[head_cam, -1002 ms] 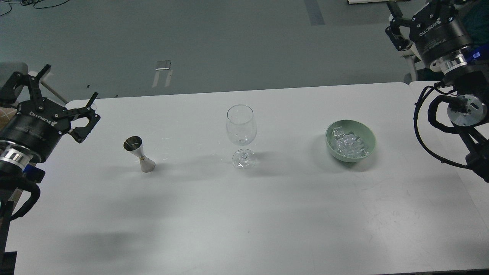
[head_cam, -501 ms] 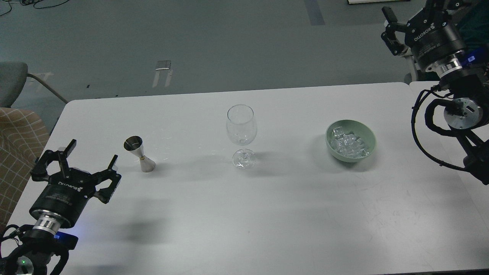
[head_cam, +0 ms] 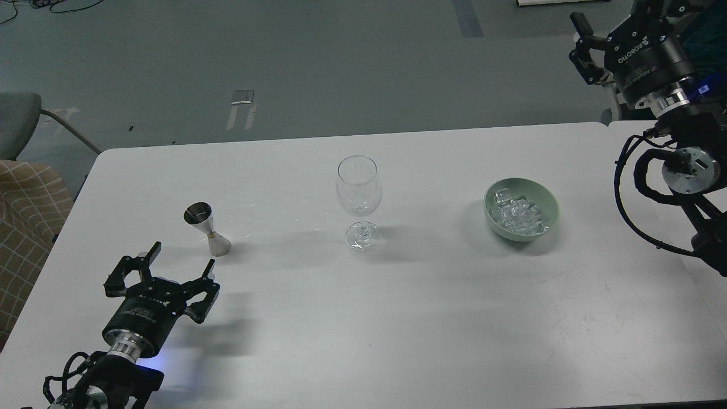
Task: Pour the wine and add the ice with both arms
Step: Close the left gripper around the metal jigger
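An empty clear wine glass [head_cam: 356,190] stands upright at the middle of the white table [head_cam: 363,318]. A steel jigger [head_cam: 207,229] stands to its left. A green bowl [head_cam: 548,199] to the right holds several clear ice cubes [head_cam: 518,216]. No wine stream shows, and I cannot tell whether the jigger holds liquid. My left gripper [head_cam: 182,257] is open and empty, low over the table just in front of the jigger, not touching it. My right gripper [head_cam: 610,17] is open and empty, raised high beyond the table's far right corner, well away from the bowl.
A second white table [head_cam: 630,128] adjoins at the right, under my right arm. A grey chair [head_cam: 23,119] and a checked brown cloth [head_cam: 28,216] sit off the left edge. Grey floor lies beyond the far edge.
My left gripper has swung down from the far left edge to the front left, then moved right and forward toward the jigger. My right gripper has shifted only slightly. The objects have not moved.
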Motion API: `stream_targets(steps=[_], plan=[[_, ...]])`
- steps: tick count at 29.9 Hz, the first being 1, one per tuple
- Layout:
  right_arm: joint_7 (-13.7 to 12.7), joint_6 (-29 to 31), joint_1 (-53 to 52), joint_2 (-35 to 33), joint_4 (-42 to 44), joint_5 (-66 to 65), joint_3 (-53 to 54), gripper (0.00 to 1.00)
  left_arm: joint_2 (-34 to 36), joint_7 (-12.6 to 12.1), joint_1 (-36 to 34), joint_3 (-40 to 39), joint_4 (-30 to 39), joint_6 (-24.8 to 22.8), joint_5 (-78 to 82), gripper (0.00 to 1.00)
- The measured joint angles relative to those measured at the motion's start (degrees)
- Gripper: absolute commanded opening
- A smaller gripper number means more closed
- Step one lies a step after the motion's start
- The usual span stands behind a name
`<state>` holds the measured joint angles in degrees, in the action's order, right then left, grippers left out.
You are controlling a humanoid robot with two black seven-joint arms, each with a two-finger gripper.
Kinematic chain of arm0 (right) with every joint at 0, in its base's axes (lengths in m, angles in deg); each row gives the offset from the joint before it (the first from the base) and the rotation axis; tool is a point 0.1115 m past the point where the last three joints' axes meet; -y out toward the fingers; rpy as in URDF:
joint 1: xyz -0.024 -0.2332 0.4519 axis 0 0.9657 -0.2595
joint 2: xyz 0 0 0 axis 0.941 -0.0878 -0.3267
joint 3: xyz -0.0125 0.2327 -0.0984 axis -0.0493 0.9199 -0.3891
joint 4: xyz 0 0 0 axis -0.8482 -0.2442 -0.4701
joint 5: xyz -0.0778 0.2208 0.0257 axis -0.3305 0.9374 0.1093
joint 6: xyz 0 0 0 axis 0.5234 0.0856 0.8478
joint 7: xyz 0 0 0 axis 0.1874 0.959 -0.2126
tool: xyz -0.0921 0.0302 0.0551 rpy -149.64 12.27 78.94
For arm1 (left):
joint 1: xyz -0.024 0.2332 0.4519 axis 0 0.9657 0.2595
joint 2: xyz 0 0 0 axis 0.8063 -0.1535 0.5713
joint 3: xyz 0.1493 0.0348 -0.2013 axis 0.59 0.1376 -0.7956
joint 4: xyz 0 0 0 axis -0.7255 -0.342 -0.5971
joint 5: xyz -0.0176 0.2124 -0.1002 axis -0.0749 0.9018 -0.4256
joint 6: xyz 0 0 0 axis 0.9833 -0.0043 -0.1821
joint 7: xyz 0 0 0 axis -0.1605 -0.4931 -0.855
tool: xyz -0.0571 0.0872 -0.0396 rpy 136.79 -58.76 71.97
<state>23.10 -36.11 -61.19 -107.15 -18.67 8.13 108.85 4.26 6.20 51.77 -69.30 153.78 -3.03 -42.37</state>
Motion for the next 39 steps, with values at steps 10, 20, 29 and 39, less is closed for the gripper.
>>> stream_targets(steps=[10, 20, 29, 39], plan=[[0.00, -0.08, 0.11, 0.17, 0.08, -0.50, 0.00, 1.00, -0.04, 0.17, -7.06, -0.74, -6.46, -0.34, 3.93, 0.94], [0.00, -0.09, 0.79, 0.08, 0.00, -0.59, 0.00, 1.00, -0.04, 0.26, -9.41, -1.09, -10.70, -1.00, 4.39, 0.94], [-0.01, -0.09, 0.81, 0.07, -0.01, -2.13, 0.00, 1.00, -0.04, 0.41, -13.74, -1.76, -15.29, -1.54, 6.42, 0.94], [-0.03, -0.09, 0.98, -0.05, 0.00, -2.22, -0.96, 1.00, -0.04, 0.24, -15.21, -1.62, -17.20, -1.87, 6.48, 0.94]])
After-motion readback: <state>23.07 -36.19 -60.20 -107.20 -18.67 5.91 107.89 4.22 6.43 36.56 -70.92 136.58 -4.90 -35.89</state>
